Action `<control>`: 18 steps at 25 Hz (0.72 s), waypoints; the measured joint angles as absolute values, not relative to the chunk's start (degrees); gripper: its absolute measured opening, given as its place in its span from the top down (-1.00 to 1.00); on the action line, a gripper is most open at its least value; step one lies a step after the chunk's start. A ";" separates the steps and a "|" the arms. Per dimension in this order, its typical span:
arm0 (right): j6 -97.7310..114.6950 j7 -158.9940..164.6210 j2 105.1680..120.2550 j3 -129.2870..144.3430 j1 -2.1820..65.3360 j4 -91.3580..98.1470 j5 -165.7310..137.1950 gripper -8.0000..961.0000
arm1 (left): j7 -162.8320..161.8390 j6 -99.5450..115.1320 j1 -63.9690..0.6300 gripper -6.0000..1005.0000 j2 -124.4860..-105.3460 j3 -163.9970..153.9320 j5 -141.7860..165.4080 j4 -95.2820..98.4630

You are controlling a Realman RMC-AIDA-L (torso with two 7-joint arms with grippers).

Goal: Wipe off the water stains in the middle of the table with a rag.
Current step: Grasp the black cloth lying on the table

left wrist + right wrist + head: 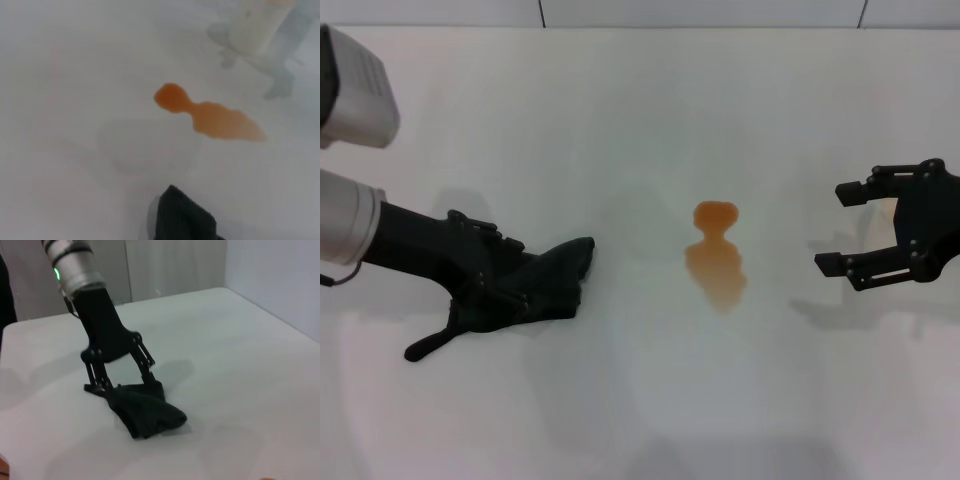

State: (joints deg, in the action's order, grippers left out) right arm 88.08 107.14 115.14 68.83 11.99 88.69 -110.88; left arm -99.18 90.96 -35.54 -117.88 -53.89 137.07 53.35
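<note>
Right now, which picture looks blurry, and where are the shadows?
Left wrist view: blurry all over, the stains soft-edged, the rag fuzzy. Head view: faint grey shadows on the table beside the left claw and right claw. Right wrist view: a soft shadow behind the rag.

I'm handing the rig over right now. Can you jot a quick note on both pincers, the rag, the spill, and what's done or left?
Left pincer: down on the rag, fingers straddling it; whether it is clamped is unclear.
Right pincer: open, empty, hovering on the robot's right, clear of the spill.
Water stains: orange puddle mid-table, intact, a clear gap right of the rag.
Done: rag reached.
Left: drag the rag across the puddle until gone.
</note>
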 joint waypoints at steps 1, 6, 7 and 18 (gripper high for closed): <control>88.07 107.14 115.14 68.98 11.98 88.57 -110.74 -0.76 | -98.93 90.63 -35.46 -0.70 -117.95 -53.89 137.11 53.14; 88.06 107.14 115.13 69.22 11.89 88.49 -109.96 -0.76 | -97.98 88.46 -34.96 -0.69 -117.98 -53.55 136.63 51.33; 88.06 107.14 115.13 69.28 11.87 88.47 -109.91 -0.76 | -97.92 88.20 -34.85 -0.69 -117.99 -53.55 136.61 51.23; 88.00 107.82 115.13 69.68 11.86 88.06 -109.85 -0.76 | -97.77 85.77 -33.11 -0.69 -118.67 -53.53 136.52 50.97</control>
